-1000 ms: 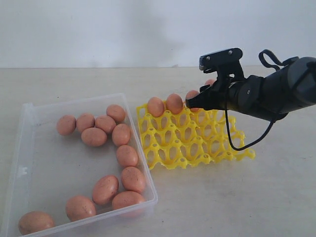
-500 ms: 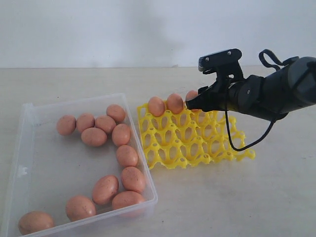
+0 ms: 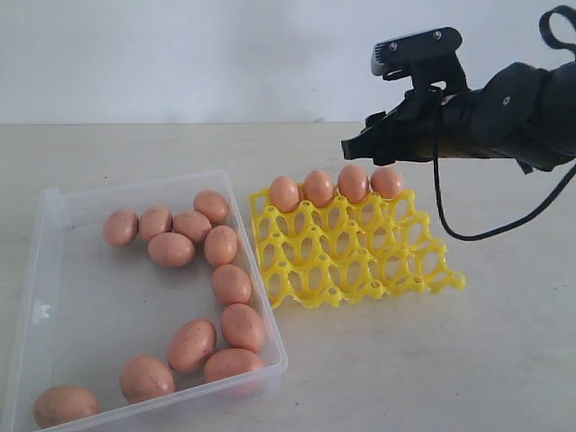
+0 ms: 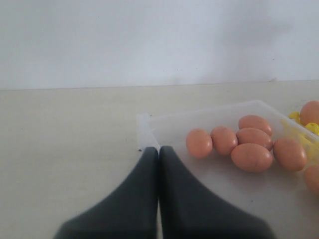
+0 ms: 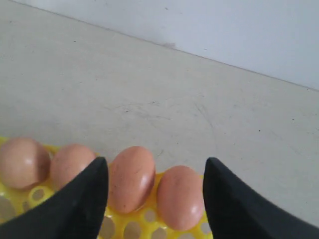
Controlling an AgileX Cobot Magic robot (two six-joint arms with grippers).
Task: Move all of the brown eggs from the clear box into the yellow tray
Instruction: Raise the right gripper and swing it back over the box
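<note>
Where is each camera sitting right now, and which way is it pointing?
Exterior: off the arms, facing table and wall; sees clear box, yellow tray, right gripper above the tray.
Left wrist: low over the table, facing the box; left gripper shows, shut.
Right wrist: above the tray's four brown eggs; its open fingers show.
Shared: exterior and right wrist both show those eggs.
</note>
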